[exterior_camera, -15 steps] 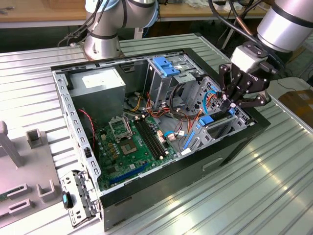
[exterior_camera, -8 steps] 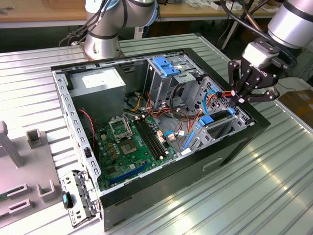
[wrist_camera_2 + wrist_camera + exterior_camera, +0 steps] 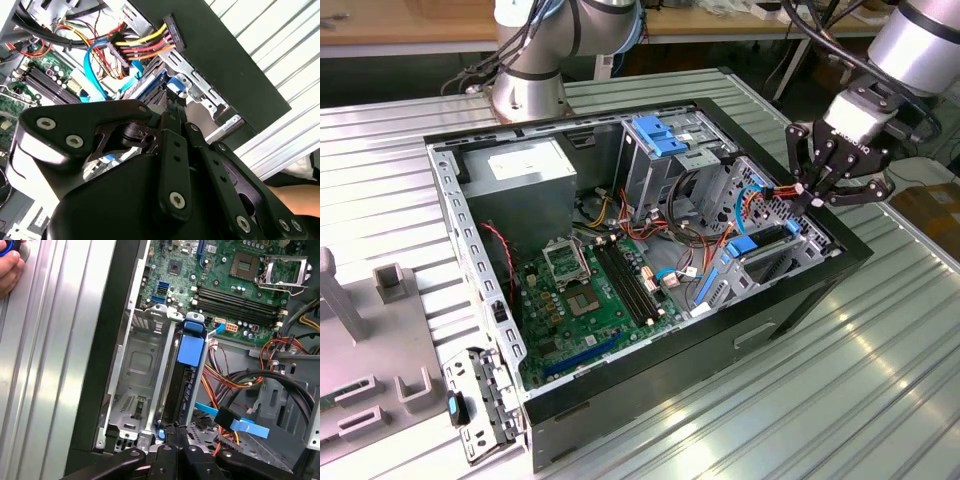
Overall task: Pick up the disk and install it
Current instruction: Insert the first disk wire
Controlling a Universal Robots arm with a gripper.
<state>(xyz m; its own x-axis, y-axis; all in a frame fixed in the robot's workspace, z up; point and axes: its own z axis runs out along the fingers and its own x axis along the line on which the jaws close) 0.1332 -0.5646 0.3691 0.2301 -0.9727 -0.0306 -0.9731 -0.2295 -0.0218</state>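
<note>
In the drive cage (image 3: 140,360) sits the disk (image 3: 182,385) (blue-railed) — end effector (image 3: 172,434) adjoining.

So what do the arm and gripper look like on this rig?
Silver-grey tubular arm with rounded joints, black cables along it. Gripper is matte black: chunky jointed links, silver screw heads, white lettering on its body.

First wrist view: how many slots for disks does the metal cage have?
2. One slot, beside the case wall, is empty; the other holds the disk with its blue tab, near the gripper. More may be hidden.
</note>
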